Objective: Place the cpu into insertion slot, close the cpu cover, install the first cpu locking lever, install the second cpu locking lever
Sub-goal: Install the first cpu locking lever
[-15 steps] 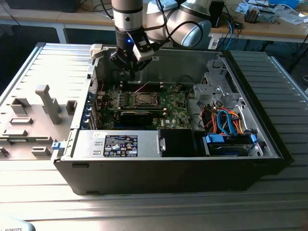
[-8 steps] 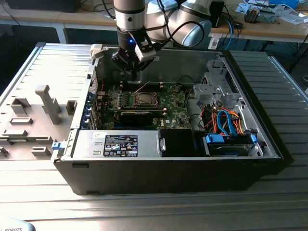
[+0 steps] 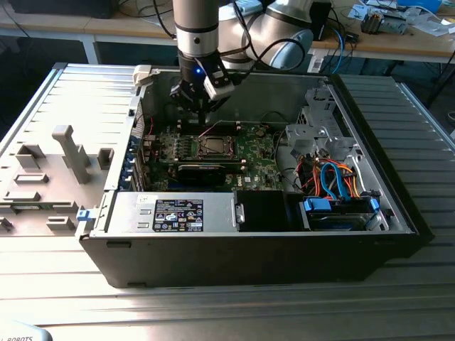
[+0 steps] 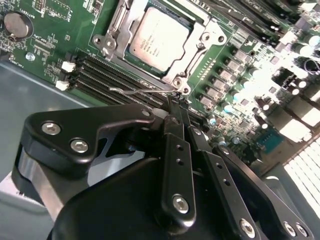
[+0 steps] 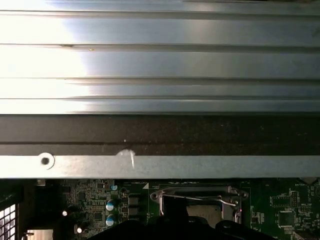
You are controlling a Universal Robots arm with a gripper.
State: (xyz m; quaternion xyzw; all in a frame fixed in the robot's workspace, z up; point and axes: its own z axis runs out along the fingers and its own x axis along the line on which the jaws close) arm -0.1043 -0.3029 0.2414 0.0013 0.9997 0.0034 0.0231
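The cpu [image 4: 159, 37] is seated in the insertion slot [image 3: 212, 147], framed by the closed cpu cover [image 4: 197, 47]. The claw [image 4: 175, 107] is pressed together (fingertips at a thin wire lever [image 4: 145, 91] beside the cover) above the green motherboard [image 3: 256, 160].

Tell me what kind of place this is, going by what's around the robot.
Probably a lab or electronics workshop. An open computer case lies on a ribbed metal table with the gripper reaching down over its green motherboard, and a workbench behind is cluttered with cables and gear.
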